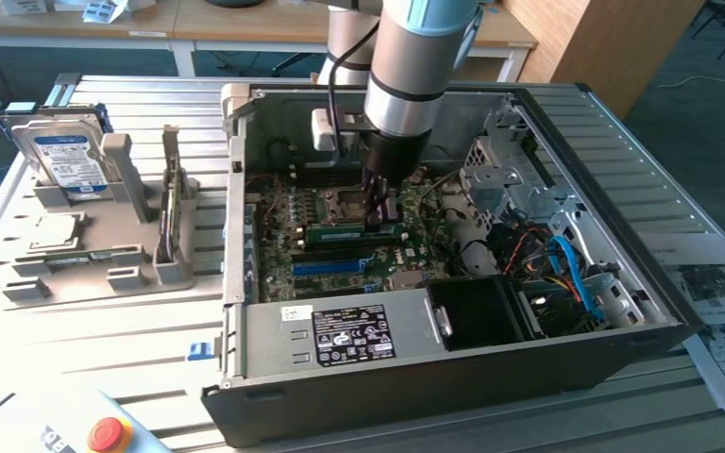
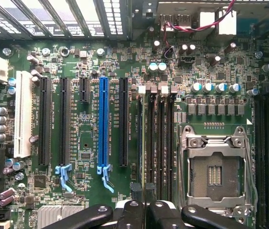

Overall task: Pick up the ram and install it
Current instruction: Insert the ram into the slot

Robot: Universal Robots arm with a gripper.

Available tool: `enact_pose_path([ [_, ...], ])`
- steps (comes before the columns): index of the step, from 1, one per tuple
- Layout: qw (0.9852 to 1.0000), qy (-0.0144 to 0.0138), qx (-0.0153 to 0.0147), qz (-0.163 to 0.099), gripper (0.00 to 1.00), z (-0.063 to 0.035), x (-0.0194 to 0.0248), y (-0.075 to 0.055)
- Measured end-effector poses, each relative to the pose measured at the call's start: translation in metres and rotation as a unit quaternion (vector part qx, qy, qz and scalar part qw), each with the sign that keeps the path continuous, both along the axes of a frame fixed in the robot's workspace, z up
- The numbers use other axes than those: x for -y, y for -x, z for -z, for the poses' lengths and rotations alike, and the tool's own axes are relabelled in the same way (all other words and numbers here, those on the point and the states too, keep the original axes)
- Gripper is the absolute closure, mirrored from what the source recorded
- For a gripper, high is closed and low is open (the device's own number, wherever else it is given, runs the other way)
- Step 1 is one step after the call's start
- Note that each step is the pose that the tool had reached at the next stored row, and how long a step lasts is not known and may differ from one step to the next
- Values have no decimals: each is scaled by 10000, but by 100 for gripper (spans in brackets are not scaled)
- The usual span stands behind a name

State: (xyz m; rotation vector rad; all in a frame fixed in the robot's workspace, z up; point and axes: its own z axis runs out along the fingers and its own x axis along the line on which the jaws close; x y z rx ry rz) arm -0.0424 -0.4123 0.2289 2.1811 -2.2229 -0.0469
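The gripper (image 1: 381,219) is lowered inside the open computer case (image 1: 463,377), over the motherboard (image 2: 81,143). Its fingers (image 2: 130,212) are drawn together, clamped on the upper edge of the ram (image 1: 337,230). The ram stands on edge, level, at the memory slots (image 2: 160,143) just beside the empty processor socket (image 2: 215,171). Whether it is fully seated cannot be told. Outside the case, on the exterior view's left, a hard drive (image 1: 67,160) stands in a grey fixture (image 1: 124,274).

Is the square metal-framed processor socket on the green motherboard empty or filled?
Empty: the square metal-framed processor socket shows bare dark contacts, no chip seated.
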Motion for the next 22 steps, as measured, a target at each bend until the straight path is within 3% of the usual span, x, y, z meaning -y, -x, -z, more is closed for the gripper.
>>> enact_pose_path([
  [22,10000,0,1,0,88,14,0,0],
])
